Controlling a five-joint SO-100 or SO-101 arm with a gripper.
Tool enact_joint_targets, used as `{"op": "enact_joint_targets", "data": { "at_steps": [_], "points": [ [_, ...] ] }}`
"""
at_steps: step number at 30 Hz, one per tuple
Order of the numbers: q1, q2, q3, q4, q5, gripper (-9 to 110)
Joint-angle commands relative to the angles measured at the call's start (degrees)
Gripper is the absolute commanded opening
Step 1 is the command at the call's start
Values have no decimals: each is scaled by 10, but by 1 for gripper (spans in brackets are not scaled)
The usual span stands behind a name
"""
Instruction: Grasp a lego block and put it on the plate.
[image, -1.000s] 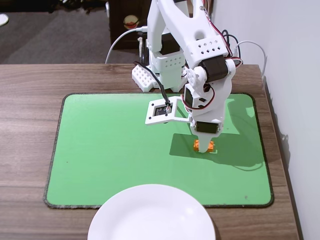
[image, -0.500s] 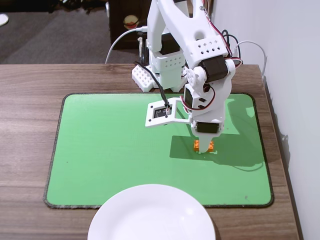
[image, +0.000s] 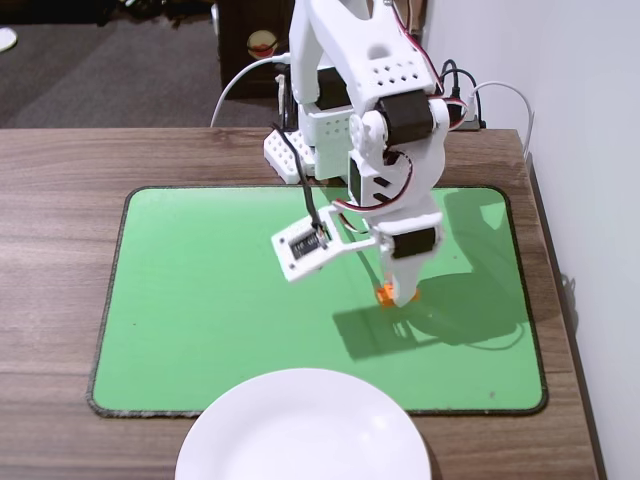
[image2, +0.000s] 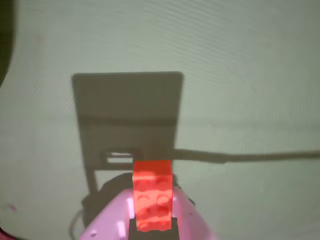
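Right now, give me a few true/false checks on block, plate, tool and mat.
1. The lego block is held between the fingers of the tool. True.
2. The block lies on the plate. False: the plate is bare; the block is over the green mat.
3. The block is blue. False: it is orange.
4. The plate sits at the near edge in the fixed view, partly overlapping the mat. True.
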Motion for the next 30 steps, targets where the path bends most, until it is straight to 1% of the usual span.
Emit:
{"op": "enact_joint_targets", "data": {
  "at_steps": [1, 4, 7, 8, 11, 16, 22, 26, 30],
  "points": [
    [8, 33, -15, 4, -101, 3],
    [13, 42, -17, 16, -194, 3],
    [25, 52, -17, 32, -349, 3],
    [29, 56, -17, 33, -381, 3],
    [44, 70, -19, 40, -432, 3],
    [76, 100, -20, 40, -555, 3],
    [120, 125, -34, 36, -657, 3],
    [148, 134, -49, 30, -709, 3],
    [171, 137, -63, 11, -740, 3]
  ]
}}
